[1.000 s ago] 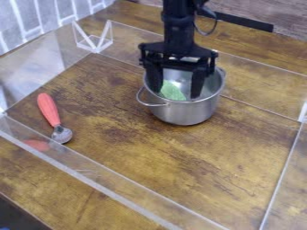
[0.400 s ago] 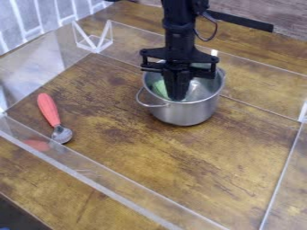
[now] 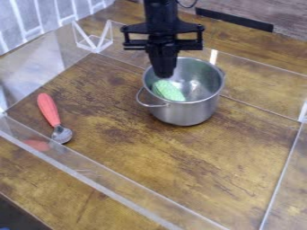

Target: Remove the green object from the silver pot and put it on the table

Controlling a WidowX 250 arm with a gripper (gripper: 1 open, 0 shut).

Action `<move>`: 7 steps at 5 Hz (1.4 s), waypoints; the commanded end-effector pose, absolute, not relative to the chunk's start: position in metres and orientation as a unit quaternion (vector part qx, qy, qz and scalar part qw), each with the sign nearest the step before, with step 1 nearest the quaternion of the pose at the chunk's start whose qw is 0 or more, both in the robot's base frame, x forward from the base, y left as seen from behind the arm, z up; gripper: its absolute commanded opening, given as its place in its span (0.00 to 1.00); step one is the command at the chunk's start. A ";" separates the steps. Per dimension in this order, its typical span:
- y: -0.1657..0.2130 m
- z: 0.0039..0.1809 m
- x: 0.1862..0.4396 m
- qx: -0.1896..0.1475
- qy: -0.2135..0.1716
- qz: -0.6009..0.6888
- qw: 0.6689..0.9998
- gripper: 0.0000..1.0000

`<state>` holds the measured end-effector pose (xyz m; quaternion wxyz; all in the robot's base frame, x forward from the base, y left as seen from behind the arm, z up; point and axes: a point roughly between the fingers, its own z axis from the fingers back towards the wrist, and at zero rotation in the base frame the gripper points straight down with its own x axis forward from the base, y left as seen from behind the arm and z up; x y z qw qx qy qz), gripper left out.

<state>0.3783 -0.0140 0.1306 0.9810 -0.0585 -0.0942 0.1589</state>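
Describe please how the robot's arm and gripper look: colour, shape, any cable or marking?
The arm is dark, nearly black. The gripper is black too, with a wide crossbar-like body and a narrower middle part below. A thin dark cable shows beside the arm. I can make out no markings.

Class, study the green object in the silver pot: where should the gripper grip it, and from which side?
Best taken across the narrow middle of the green object, coming from above: it appears oblong, and the silver pot's walls surround it, likely blocking a sideways approach.
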 end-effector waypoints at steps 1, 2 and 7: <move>0.008 0.167 0.366 -0.070 -0.143 0.179 0.971 0.00; 0.024 0.163 0.354 -0.071 -0.146 0.193 0.968 0.00; 0.068 0.132 0.321 -0.053 -0.137 0.226 0.963 0.00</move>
